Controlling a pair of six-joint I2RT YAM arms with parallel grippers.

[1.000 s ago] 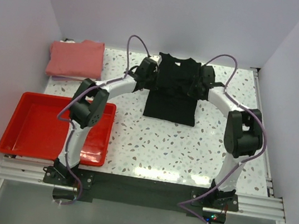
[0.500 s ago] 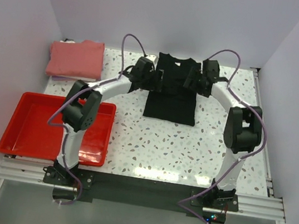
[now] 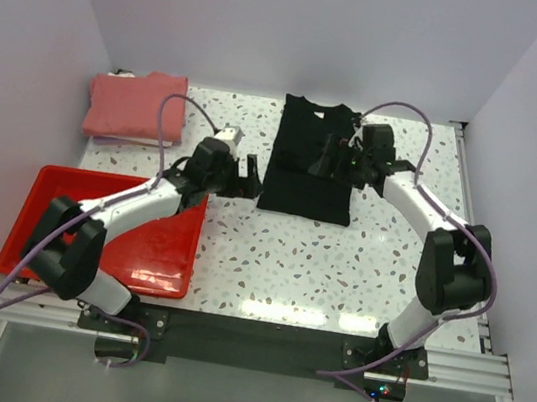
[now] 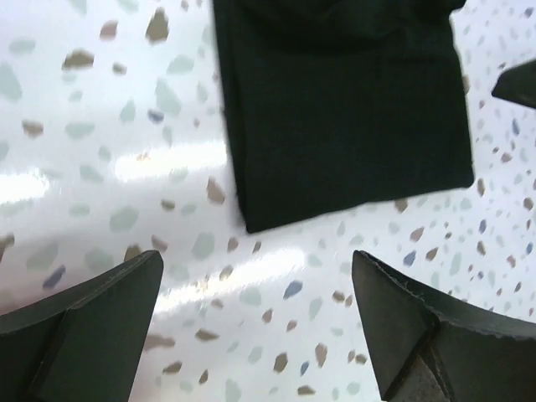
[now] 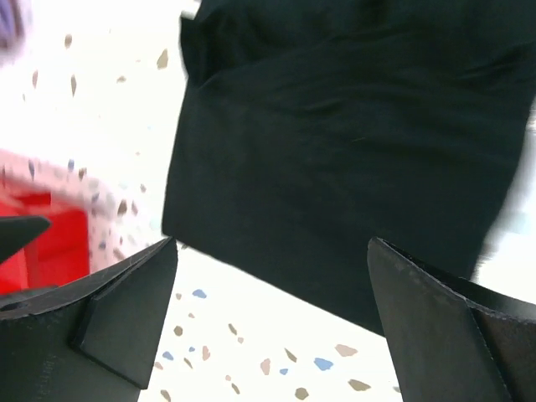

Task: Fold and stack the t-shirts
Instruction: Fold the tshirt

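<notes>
Black t-shirt is lying sleeves-in, seemingly awaiting its next fold; left gripper beside it and right gripper above it are gaping wide, holding nothing.

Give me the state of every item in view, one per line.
black t-shirt: sleeves folded in, lying flat, not held.
pink t-shirt: folded, far left corner.
red tray: upright, near left.
left tool: open, holding nothing.
right tool: open, over the black t-shirt.

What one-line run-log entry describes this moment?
black t-shirt: flat, partly folded | pink t-shirt: folded, far-left corner | left gripper: open, empty | right gripper: open, empty
</notes>
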